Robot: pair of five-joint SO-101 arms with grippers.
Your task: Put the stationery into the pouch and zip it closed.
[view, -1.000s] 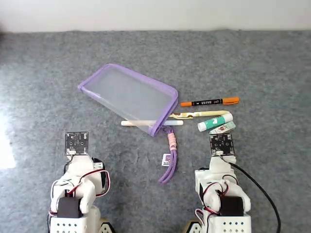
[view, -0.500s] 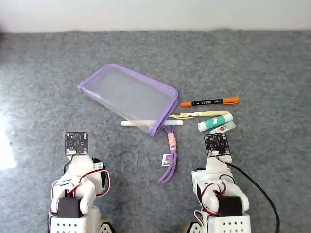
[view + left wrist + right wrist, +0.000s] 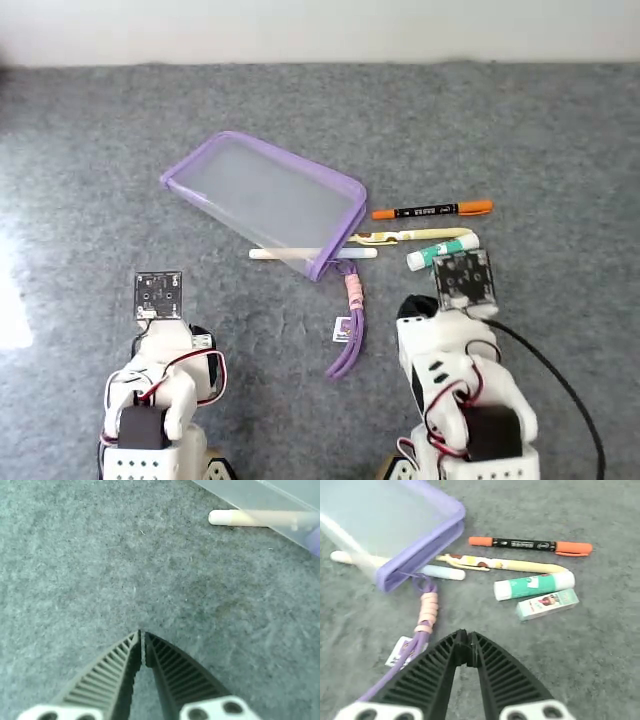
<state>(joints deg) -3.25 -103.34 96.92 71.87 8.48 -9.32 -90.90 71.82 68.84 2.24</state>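
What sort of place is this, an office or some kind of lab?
Probably a small robotics test bench, not an office: the left arm and right arm sit side by side on a grey mat, with a purple pouch and orange marker laid out.

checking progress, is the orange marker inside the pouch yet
No, the orange marker lies on the grey mat outside the pouch, off its purple edge.
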